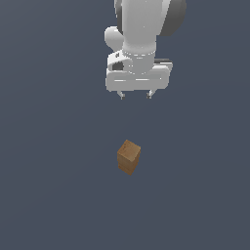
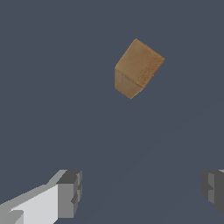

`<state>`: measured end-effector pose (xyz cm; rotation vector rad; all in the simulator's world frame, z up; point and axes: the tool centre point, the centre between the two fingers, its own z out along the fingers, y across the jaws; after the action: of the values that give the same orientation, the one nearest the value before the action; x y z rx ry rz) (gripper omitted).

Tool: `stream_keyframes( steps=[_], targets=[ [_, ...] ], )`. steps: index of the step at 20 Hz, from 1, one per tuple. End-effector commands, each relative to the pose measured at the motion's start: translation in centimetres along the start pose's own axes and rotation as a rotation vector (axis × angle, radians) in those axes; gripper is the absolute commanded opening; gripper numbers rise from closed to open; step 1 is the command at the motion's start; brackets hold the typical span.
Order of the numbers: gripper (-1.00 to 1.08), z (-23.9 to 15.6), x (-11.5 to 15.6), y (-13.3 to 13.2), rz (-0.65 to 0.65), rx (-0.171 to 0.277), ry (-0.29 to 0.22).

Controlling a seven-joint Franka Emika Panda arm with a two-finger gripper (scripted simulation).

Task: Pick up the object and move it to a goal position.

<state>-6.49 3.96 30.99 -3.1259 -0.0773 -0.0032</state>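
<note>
A: Plain grey counter (image 1: 49,195) all round; no edge or corner anywhere in sight, so placing by them not possible.

B: Agreed. Plenty of open room on every side, nothing to bump into.

A: White gripper (image 1: 135,95) hanging above the surface, released, jaws spread wide, nothing between them. Same in the wrist view: fingertips (image 2: 70,192) far apart.

B: Block (image 1: 129,156) resting on the counter, well apart from the gripper, standing upright, corners turned diagonally to the jaws.

A: Probably best to centre over the tan top first, turn the wrist to square the pads with two flat faces, then descend straight.

B: Closing on corners likely to twist it loose. No goal marker visible.
</note>
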Motion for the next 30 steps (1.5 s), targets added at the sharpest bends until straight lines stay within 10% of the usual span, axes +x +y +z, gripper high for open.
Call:
stream_keyframes(
  steps=[1, 30],
  targets=[
    [1.00, 0.4, 0.8, 0.1, 0.032, 0.003, -0.001],
    [1.00, 11.5, 13.7, 3.2, 0.621, -0.014, 0.002]
  ],
)
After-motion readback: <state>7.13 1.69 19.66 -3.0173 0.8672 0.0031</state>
